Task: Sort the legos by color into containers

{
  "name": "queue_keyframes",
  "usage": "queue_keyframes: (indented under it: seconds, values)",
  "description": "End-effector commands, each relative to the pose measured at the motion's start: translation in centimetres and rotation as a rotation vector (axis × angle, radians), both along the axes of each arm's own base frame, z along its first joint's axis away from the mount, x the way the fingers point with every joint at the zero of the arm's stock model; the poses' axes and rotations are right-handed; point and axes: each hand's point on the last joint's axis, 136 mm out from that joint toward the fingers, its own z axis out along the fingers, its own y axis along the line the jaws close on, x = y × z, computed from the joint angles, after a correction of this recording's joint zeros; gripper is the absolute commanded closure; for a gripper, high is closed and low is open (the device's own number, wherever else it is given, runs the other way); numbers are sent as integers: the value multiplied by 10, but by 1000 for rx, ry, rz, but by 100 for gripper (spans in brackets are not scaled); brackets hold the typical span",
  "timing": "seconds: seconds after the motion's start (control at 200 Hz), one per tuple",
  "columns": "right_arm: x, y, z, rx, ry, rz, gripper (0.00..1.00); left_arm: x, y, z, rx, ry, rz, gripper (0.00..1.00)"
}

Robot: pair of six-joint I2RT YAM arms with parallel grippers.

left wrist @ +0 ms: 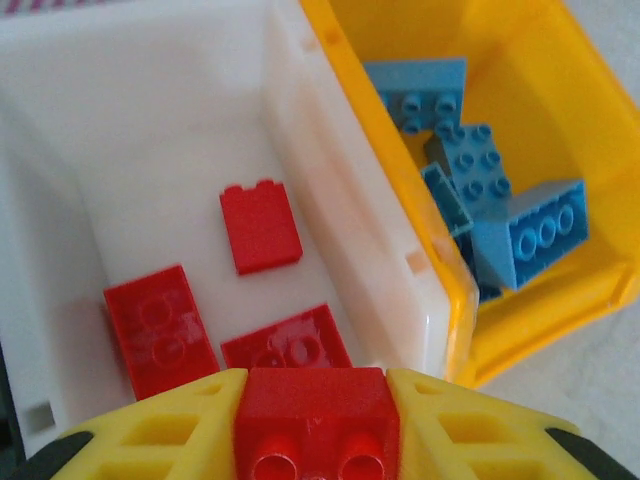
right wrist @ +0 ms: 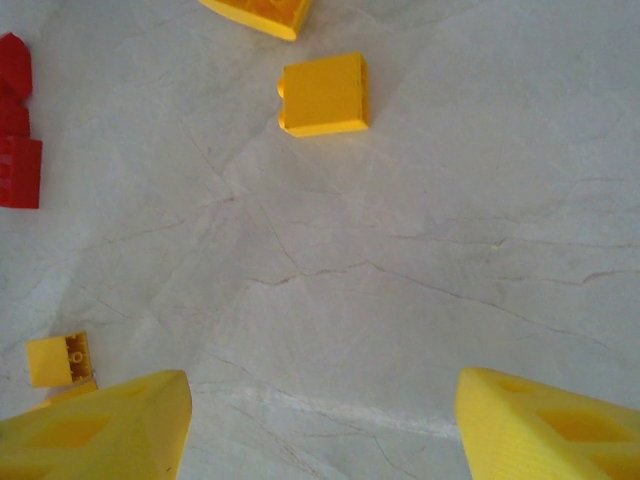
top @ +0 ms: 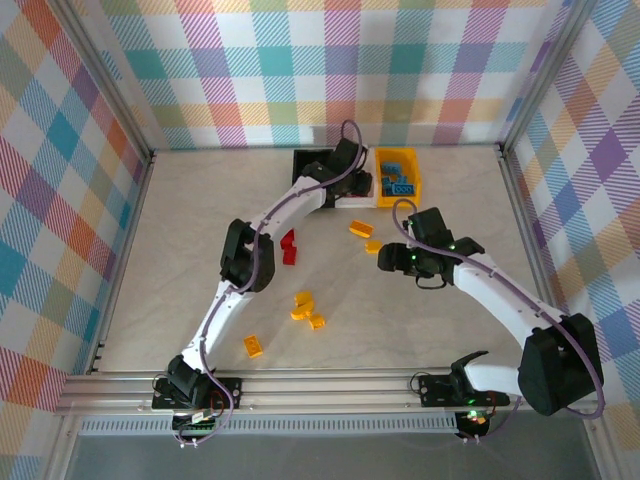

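Gripping a red lego (left wrist: 315,420) in the left tool (left wrist: 315,400) above the white container (left wrist: 330,200), likely to be released there next, with right tool (right wrist: 322,400) open over tabletop (right wrist: 400,250).

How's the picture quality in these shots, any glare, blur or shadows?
Left wrist view: the white bin is washed out by glare, the held red brick slightly soft. Right wrist view: even light, faint shadows, crisp tabletop. Top view: evenly lit, no harsh shadows.

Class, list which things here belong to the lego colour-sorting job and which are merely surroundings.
Job: held red lego, red legos in white bin, blue legos in yellow bin, black bin, loose yellow legos, loose red legos.
Surroundings: checked walls, metal rail.
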Motion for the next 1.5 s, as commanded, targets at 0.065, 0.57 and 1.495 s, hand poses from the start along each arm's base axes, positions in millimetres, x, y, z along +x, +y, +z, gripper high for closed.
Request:
queue_keyframes:
  seconds: [0.065,0.57,1.495]
  values:
    - [-7,-3,-13,-30,60,18,29,24,2,7,-5,-71,15,42]
    - [54,18,-56,-172,130,93,26,-57,24,103,-33,-29,-80,20]
    - [113,38,-102,-353,184,155,40,-260,194,63,50,163,79,7]
